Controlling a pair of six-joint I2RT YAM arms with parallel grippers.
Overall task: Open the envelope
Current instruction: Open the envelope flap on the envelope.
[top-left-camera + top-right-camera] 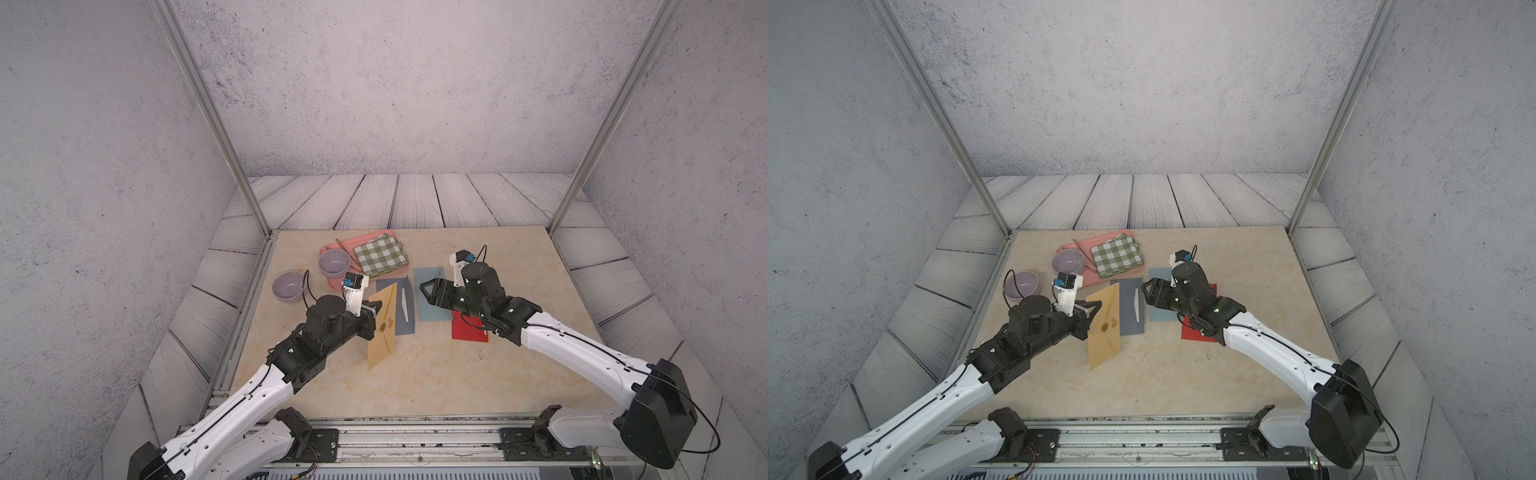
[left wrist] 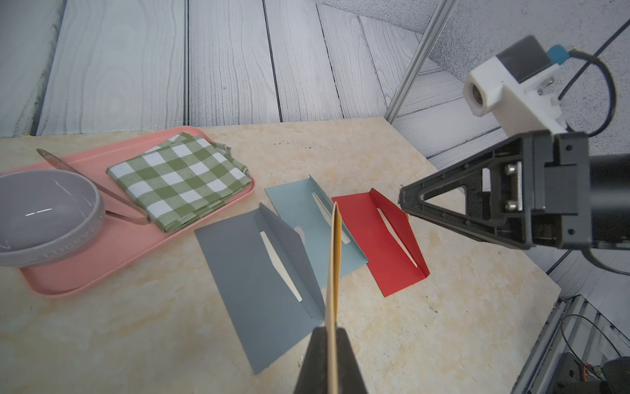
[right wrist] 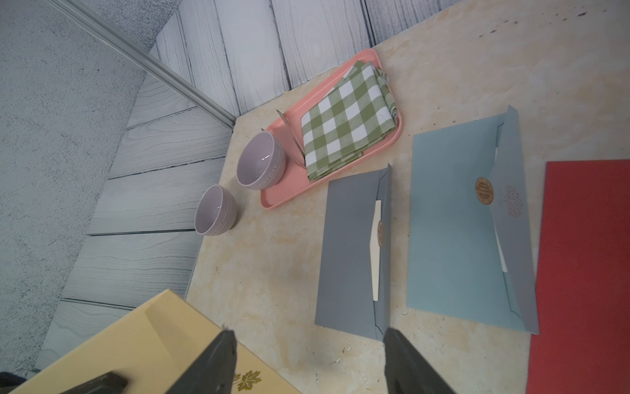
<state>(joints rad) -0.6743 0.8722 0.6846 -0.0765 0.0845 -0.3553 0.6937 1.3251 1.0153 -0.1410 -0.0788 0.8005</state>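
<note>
I see tray (image 1: 353, 240) back left, cloth (image 1: 381, 254) and bowl (image 1: 333, 262) on it, second bowl (image 1: 288, 285) left of it. Three envelopes (image 2: 296, 208) side by side in front; fourth envelope (image 1: 382, 332) held on edge in my left hand (image 1: 374, 309), left of them.

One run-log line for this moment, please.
left gripper: shut on yellow envelope, held on edge; right gripper: open, empty; flap: closed; grey envelope, blue envelope, red envelope: flaps open

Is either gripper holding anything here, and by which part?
The left gripper pinches the yellow envelope by one long edge, holding it upright. The right gripper is open, holding nothing.
</note>
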